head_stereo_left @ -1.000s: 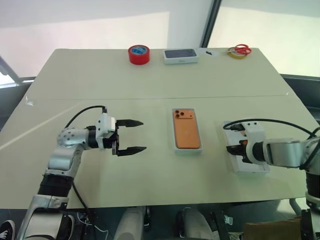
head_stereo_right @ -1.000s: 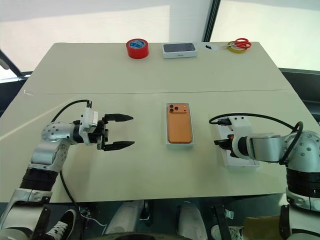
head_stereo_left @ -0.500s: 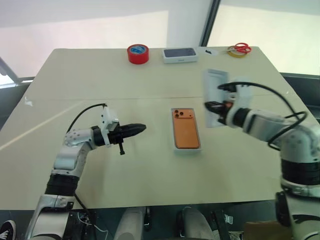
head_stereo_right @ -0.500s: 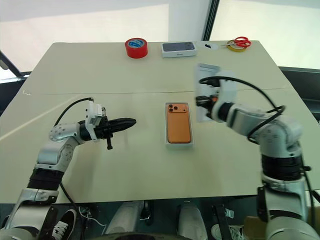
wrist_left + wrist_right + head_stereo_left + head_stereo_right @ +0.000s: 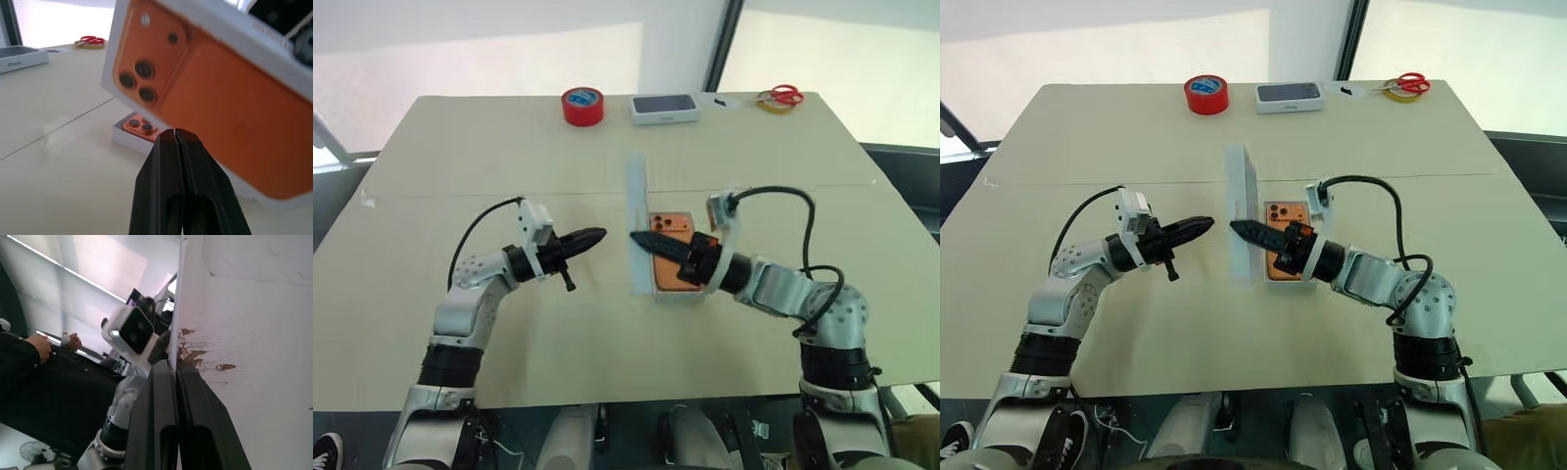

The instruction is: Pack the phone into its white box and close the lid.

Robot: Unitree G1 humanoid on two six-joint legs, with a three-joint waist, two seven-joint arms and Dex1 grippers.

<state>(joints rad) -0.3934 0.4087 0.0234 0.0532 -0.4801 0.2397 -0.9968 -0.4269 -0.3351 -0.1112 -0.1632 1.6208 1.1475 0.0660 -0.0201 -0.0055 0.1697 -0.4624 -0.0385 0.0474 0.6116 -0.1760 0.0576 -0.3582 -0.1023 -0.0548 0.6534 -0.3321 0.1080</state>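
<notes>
1. Right gripper [image 5: 1246,229] is pinched on one wall of the lid [image 5: 1242,211], holding it upright on edge just beside the white box [image 5: 1291,277], between the box and the other arm

2. Left gripper [image 5: 1197,226] has its fingers pressed together with nothing between them, pointing at the lid's printed face from near by – not touching it, as far as I can tell

3. Phone [image 5: 1290,213] already lies in the white box on the table [image 5: 1136,137], lens cluster toward the far side; part of it is hidden behind the right arm

4. Risks, as I judge them: the grip is a thin pinch on one wall, so the lid could pivot or slip as it is turned flat; coming down skewed, its rim could catch the box wall and shove the light box – phone and all – across the smooth table

5. Materials: the lid is stiff white card with an orange phone picture on top, its inside pale and scuffed where paper has torn; the box is shallow and thin-walled; the phone is flat, orange, with rounded corners
</notes>
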